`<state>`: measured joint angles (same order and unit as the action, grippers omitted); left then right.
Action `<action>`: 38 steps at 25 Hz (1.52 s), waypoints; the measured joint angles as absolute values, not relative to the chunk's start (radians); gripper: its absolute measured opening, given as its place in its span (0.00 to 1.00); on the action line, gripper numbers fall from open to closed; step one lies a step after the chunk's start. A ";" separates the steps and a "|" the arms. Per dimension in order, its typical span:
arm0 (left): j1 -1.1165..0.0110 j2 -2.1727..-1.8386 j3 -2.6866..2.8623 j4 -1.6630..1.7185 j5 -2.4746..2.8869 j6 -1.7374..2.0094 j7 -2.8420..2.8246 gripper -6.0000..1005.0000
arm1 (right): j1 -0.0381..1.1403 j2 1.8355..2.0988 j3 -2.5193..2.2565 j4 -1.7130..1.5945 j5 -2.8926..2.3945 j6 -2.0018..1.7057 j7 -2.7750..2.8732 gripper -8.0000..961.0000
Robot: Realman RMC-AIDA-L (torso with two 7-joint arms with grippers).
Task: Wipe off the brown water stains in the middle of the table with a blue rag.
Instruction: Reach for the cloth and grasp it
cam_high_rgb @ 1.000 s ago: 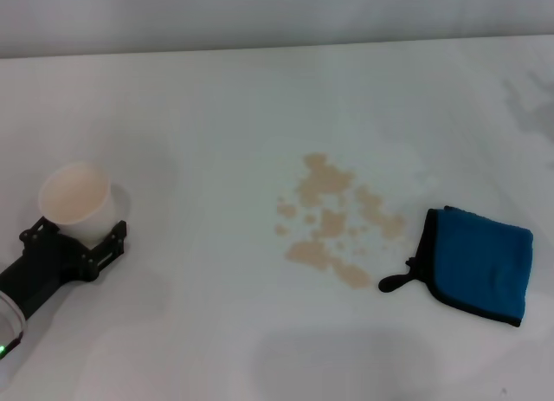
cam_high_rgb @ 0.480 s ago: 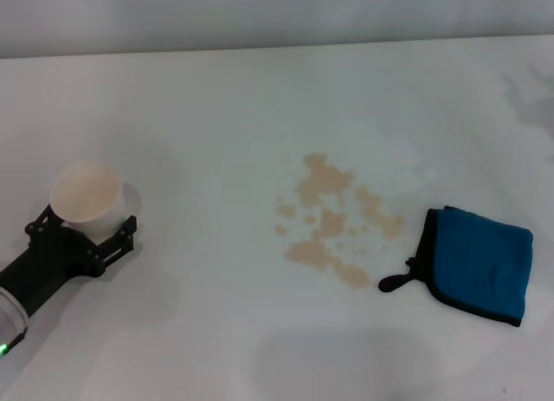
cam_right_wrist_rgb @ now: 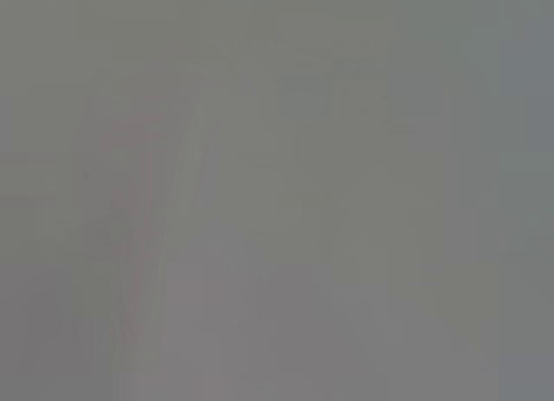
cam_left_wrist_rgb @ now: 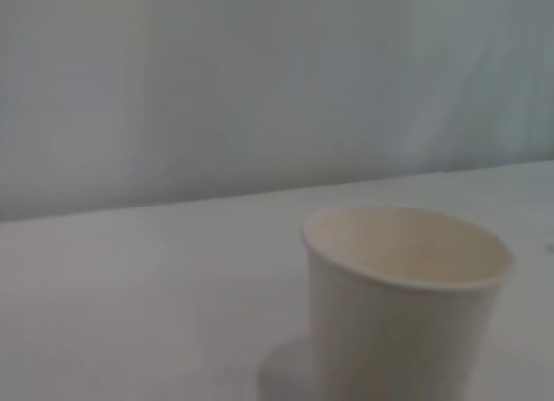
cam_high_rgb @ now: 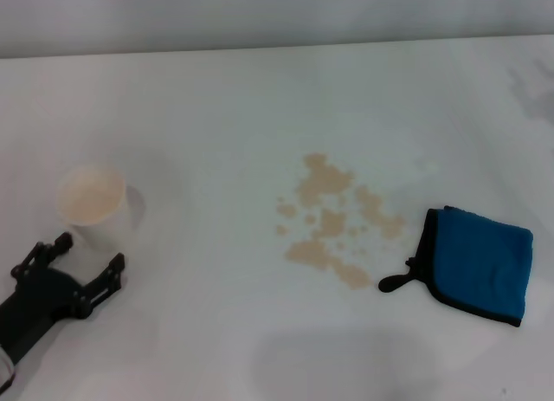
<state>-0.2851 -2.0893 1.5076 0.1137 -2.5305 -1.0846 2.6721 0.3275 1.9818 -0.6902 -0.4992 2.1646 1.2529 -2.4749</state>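
The left gripper's (cam_high_rgb: pixel 86 260) black jaws are spread apart, just short of an upright white paper cup (cam_high_rgb: pixel 93 206). Mid-counter (cam_high_rgb: pixel 216 98), on smooth white, lie irregular tan stains (cam_high_rgb: pixel 333 219). Just beside them on the right rests a folded, roughly square blue rag (cam_high_rgb: pixel 476 262) with black edging and loop tab.

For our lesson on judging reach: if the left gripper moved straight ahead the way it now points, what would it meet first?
Most likely the white paper cup. The left gripper sits open just short of it, aimed at its base, and the left wrist view shows the cup straight ahead. How much gap remains is hard to tell.
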 joint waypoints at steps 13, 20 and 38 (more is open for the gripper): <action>-0.092 -2.081 1.502 0.115 -2.739 -1.405 2.787 0.88 | 0.311 1.961 -0.689 -0.503 2.165 1.230 -2.460 0.50; -0.047 -2.080 1.477 0.111 -2.921 -1.574 2.799 0.88 | 0.260 1.937 -0.693 -0.597 2.048 1.214 -2.285 0.50; -0.118 -2.077 1.149 0.113 -2.927 -1.573 2.811 0.88 | 0.080 1.991 -0.687 -1.166 1.613 1.118 -1.691 0.50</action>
<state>-0.1184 -2.0774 1.1490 0.1135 -2.9274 -1.5729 2.8108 0.0800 1.9911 -0.6872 -1.1664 1.6132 1.1182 -1.6910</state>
